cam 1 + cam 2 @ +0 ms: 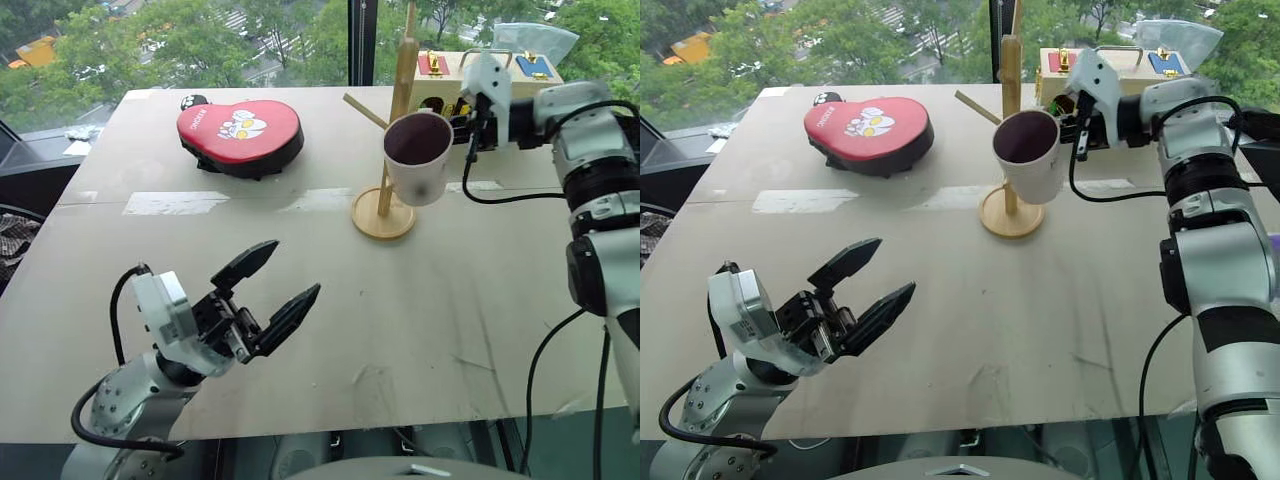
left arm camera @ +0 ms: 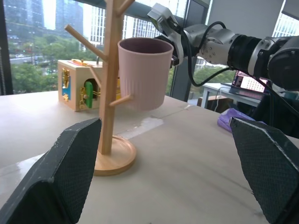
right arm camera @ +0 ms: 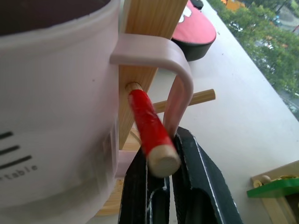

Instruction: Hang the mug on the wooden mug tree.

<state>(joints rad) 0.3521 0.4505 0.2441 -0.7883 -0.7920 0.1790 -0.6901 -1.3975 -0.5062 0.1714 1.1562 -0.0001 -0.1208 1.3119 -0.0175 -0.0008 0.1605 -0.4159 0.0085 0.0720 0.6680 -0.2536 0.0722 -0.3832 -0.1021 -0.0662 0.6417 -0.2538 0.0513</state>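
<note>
Now mug [image 1: 419, 157] handle over peg [image 3: 148, 131].

Head views overlook table [image 1: 300, 330]; wrist views sit close.

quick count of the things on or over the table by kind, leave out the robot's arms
mug: 1
wooden mug tree: 1
red paw-print pad: 1
wooden box with coloured latches: 1
purple bag: 1
total: 5
</note>
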